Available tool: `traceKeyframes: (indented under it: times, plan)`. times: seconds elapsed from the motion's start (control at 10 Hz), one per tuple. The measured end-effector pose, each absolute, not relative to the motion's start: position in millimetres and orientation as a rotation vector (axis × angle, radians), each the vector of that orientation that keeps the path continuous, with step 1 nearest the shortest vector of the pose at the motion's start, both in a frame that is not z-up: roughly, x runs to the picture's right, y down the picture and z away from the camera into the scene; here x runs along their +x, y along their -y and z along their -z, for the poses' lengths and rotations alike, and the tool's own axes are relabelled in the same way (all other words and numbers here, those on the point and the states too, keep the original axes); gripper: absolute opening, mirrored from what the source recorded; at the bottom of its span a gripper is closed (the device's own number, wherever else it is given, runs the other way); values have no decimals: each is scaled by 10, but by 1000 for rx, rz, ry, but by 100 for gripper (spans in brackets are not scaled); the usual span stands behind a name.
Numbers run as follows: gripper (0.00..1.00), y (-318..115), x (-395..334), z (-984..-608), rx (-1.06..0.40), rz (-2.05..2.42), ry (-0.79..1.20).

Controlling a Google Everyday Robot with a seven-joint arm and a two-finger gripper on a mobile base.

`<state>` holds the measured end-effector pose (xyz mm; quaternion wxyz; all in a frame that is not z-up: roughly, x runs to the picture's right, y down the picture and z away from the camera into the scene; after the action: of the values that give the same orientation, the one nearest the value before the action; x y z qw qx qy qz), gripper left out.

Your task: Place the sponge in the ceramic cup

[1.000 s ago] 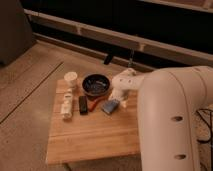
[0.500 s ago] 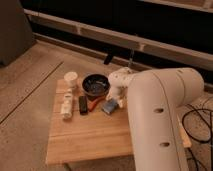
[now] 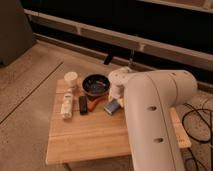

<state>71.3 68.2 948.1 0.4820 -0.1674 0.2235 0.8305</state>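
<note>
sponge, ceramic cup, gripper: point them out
sponge (image 3: 111, 107): camera view, its top face
ceramic cup (image 3: 71, 80): camera view, its side wall
gripper (image 3: 116, 97): camera view, its lower end, right by the sponge

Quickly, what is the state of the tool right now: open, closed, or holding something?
The tool: down at the sponge, beside the dark bowl; open, closed or holding cannot be told.

Blue-grey sponge (image 3: 112, 107) lies flat by the gripper (image 3: 115, 98), well apart from the upright cream ceramic cup (image 3: 71, 78).
</note>
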Motion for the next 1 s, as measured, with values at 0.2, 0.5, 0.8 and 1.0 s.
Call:
traceKeyframes:
  times: [0.2, 0.5, 0.8, 1.0]
  plan:
    - [0, -476, 664, -9286, -378, -2033, -459]
    - [0, -97, 509, -8759, -321, -2010, -263]
    - [0, 240, 373, -8443, -279, -1980, -121]
    - [0, 239, 349, -8445, -281, -1977, -120]
